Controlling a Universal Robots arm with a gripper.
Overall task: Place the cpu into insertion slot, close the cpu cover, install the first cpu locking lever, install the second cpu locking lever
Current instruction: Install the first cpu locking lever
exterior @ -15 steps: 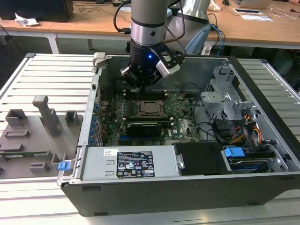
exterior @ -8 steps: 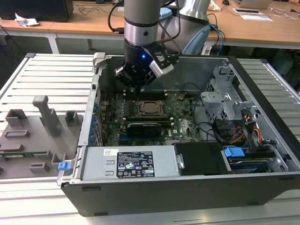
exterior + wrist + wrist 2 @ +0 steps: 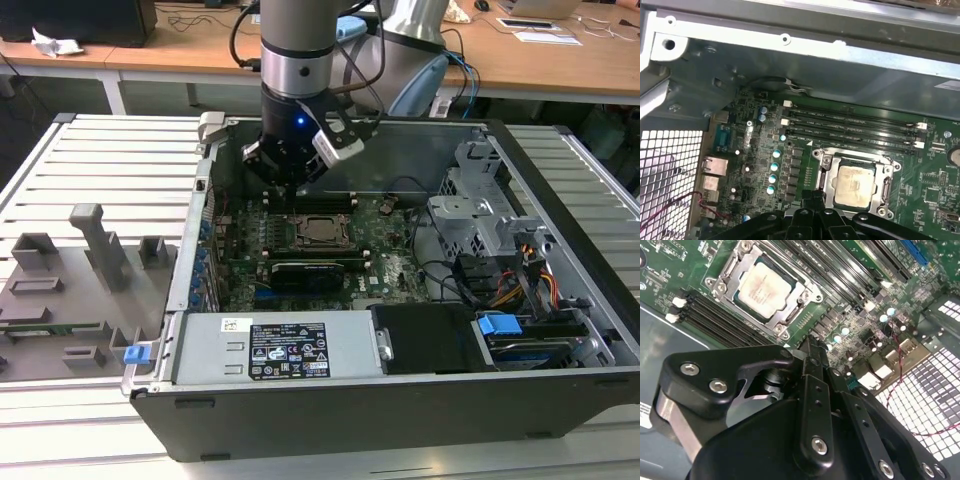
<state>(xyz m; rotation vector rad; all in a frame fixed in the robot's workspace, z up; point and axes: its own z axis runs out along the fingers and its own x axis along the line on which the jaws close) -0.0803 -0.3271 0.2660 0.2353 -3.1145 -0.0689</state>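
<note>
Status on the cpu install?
Gripper shut, empty, close beside the cpu. Chip seated, cpu cover down over it. Nothing blocking.

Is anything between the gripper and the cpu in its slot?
Nothing visible does. The cpu sits framed by the cover. The gripper hovers just off that frame's edge, with only open air and bare board between them.

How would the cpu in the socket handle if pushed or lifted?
The cpu looks like a thin metal-topped plate: probably stiff and light. Its smooth flat top likely gives little grip. The cpu cover frames its edges, so a sideways push probably won't shift it.
</note>
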